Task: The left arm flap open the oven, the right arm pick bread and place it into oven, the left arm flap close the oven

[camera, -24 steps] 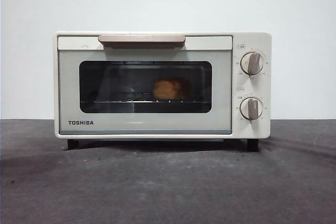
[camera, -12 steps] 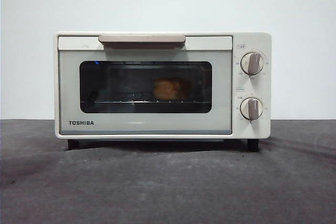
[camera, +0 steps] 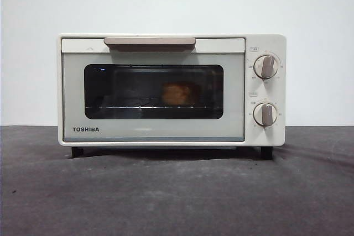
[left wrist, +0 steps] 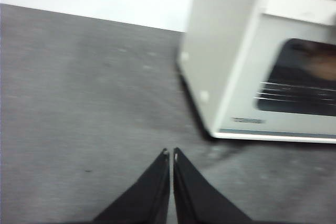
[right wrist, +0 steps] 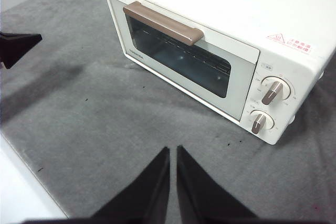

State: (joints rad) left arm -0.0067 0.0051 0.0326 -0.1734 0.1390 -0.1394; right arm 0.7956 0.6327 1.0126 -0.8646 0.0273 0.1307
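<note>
I see the oven [camera: 171,89] door closed, bread [camera: 177,94] on the rack inside, my left gripper [left wrist: 170,153] pinched together empty, right gripper [right wrist: 173,149] likewise, both over the mat [camera: 177,192]

From my left wrist the oven [left wrist: 247,77] is smeared with blur and cut off at the picture's edge, so its knobs and handle are out of sight there. The bread [left wrist: 320,64] behind the glass is only a dim brownish smudge. The lettering on the door [left wrist: 248,120] is too blurred to read. From my right wrist I cannot make out the loaf through the dark window [right wrist: 181,56], and the small red warning label [right wrist: 290,43] on top is too fine to read. At the front, the print around the knobs [camera: 265,66] is too small.
</note>
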